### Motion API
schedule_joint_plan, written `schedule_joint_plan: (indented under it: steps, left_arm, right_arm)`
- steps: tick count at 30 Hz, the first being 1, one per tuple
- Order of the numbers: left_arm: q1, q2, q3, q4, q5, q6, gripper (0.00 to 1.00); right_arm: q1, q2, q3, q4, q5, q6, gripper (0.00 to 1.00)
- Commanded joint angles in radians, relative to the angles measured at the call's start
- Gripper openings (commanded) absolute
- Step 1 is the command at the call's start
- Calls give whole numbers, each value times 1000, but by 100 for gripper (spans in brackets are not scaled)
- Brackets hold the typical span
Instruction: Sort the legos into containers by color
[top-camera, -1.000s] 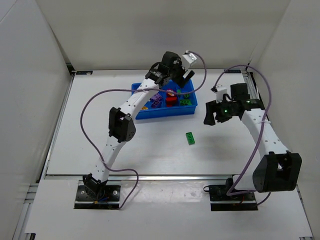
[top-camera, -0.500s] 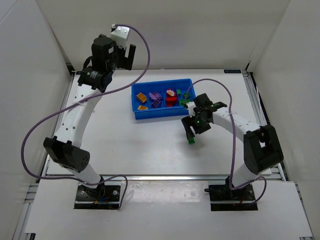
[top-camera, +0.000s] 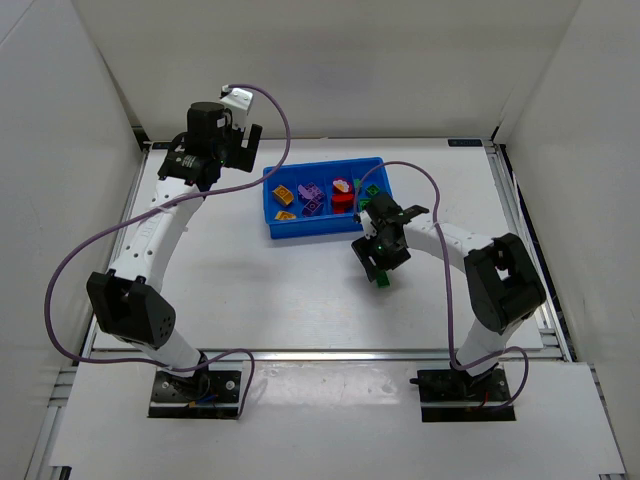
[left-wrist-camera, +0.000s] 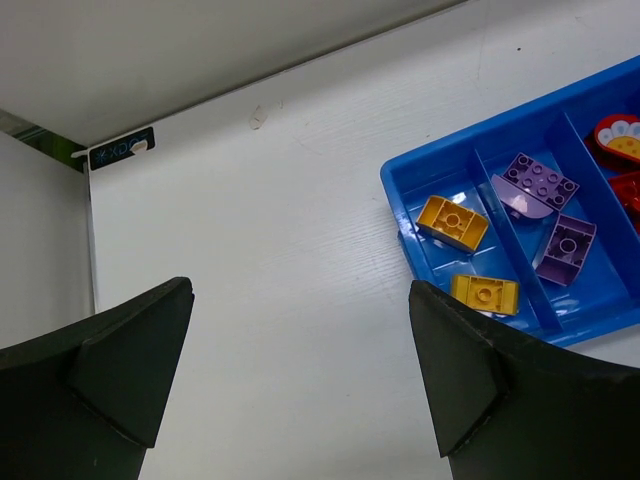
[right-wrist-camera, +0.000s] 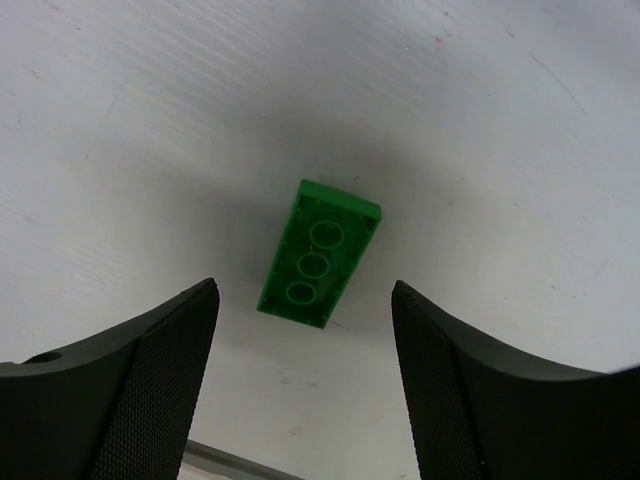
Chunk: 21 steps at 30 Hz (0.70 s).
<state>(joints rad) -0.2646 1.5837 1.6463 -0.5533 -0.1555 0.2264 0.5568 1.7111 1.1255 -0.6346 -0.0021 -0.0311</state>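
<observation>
— How many bricks can you count from here?

— One green brick lies flat on the table, alone. In the blue tray there are four compartments. The end one nearest the left gripper holds two yellow-orange bricks. The next one holds three purple bricks, one of them rounded. After that come the red bricks, at least two of them, with a pale-topped rounded piece beside them. The green pieces in the last compartment are too small to count, and the right arm crosses in front of them.

— And the two grippers?

— The left one has its jaws spread as wide as they go, with nothing between them but bare table. The tray is off to its right-hand finger's side, well apart from both fingers.

— The right one?

— The right gripper hangs straight over the lone green brick with its jaws apart. The brick sits between the two fingers, its long side running roughly along them. There is table showing on either side of it, so neither finger touches it and it isn't gripped.

— How far above it?

— I can't tell the height from here.
</observation>
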Motion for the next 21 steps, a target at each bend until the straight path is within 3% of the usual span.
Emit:
schedule_joint_plan:
  steps: [1, 10, 13, 17, 19, 21]
  left_arm:
    - [5, -65, -5, 10, 22, -7, 99]
    - [21, -63, -20, 12, 33, -7, 99]
    - [21, -67, -28, 15, 36, -7, 100]
    - [19, -71, -46, 21, 37, -7, 100]
    - [21, -82, -62, 33, 42, -4, 99]
    - [21, -94, -86, 46, 56, -4, 99]
  right_arm:
    - [12, 25, 36, 24, 34, 23, 74]
    - [26, 87, 37, 38, 63, 28, 72]
    - [25, 97, 36, 41, 60, 28, 61]
    - [22, 81, 37, 44, 31, 17, 27]
    - [22, 21, 31, 50, -24, 8, 18]
    - [43, -51, 43, 40, -41, -9, 15]
